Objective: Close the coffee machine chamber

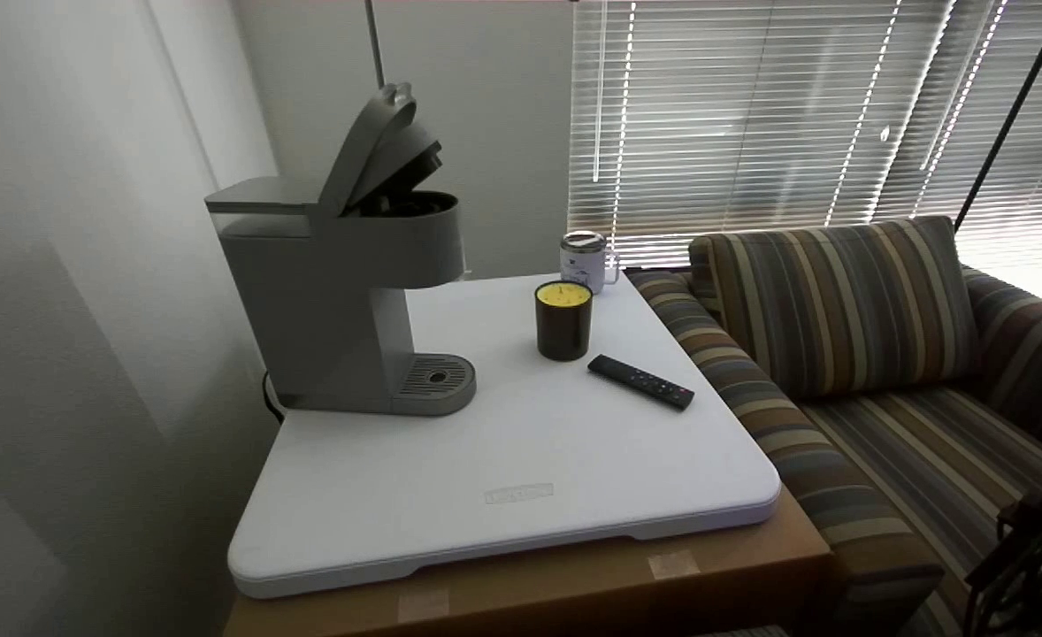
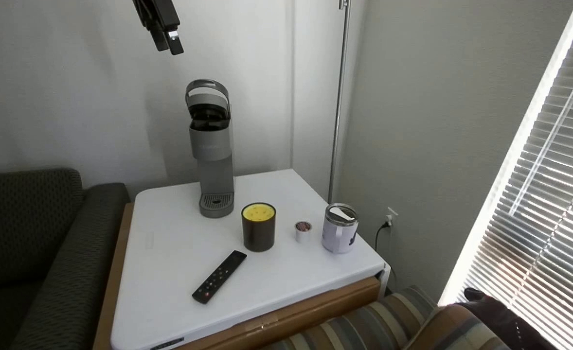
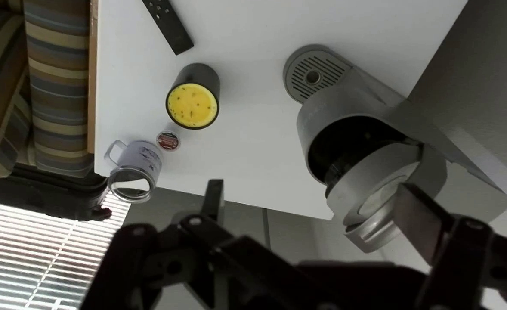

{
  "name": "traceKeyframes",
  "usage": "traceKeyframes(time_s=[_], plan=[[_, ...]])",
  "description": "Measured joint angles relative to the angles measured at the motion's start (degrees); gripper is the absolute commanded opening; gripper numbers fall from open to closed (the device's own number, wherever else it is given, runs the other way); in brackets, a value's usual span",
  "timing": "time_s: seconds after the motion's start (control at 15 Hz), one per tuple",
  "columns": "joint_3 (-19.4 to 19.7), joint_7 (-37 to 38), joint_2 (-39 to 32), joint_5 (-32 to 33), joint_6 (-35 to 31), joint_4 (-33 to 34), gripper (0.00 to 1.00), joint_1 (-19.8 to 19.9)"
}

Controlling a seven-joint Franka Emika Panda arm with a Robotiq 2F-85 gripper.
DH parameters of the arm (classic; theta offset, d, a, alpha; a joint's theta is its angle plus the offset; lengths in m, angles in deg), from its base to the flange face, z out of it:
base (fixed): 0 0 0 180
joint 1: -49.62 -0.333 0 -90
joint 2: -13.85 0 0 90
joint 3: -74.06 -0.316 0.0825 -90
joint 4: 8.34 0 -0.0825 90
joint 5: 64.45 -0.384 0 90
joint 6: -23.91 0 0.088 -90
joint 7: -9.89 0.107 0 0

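Note:
The grey coffee machine (image 1: 326,310) stands upright on the white table and also shows in an exterior view (image 2: 214,175) and the wrist view (image 3: 344,97). Its chamber (image 1: 415,205) is open, with the hinged lid (image 1: 366,146) tilted up and back. In the wrist view the dark opening of the chamber (image 3: 352,133) shows beside the raised lid (image 3: 374,181) and its handle loop. My gripper (image 3: 318,211) is open and empty, its right finger overlapping the lid handle in the picture; the two do not touch. In an exterior view the gripper (image 2: 169,47) hangs higher than the lid, off to one side.
On the white table (image 1: 521,451) are a dark candle jar with yellow wax (image 1: 563,323), a black remote (image 1: 640,382), a lidded mug (image 1: 583,261) and a small pod (image 2: 303,232). A wall stands close behind the machine. A striped sofa (image 1: 839,354) borders the table.

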Motion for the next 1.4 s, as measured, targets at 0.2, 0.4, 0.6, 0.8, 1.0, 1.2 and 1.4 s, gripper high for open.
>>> traceKeyframes(time_s=[0.2, 0.4, 0.6, 0.8, 1.0, 1.2, 1.4], plan=[[0.5, -0.8, -3.3, 0.0, 0.7, 5.6, 1.0, -1.6], [0.9, -1.1, -6.0, 0.0, 1.4, 10.1, 1.0, -3.2], [1.2, -1.7, -7.7, 0.0, 1.7, 12.8, 1.0, -4.1], [1.3, -1.9, -8.0, 0.0, 1.9, 13.4, 1.0, -4.2], [1.6, -1.8, -8.0, -0.3, 1.7, 13.4, 1.0, -4.4], [1.6, -1.7, -8.4, -2.3, 0.3, 13.4, 1.0, -4.6], [1.8, -1.8, -10.4, -3.0, -1.3, 14.7, 0.66, -4.7]])
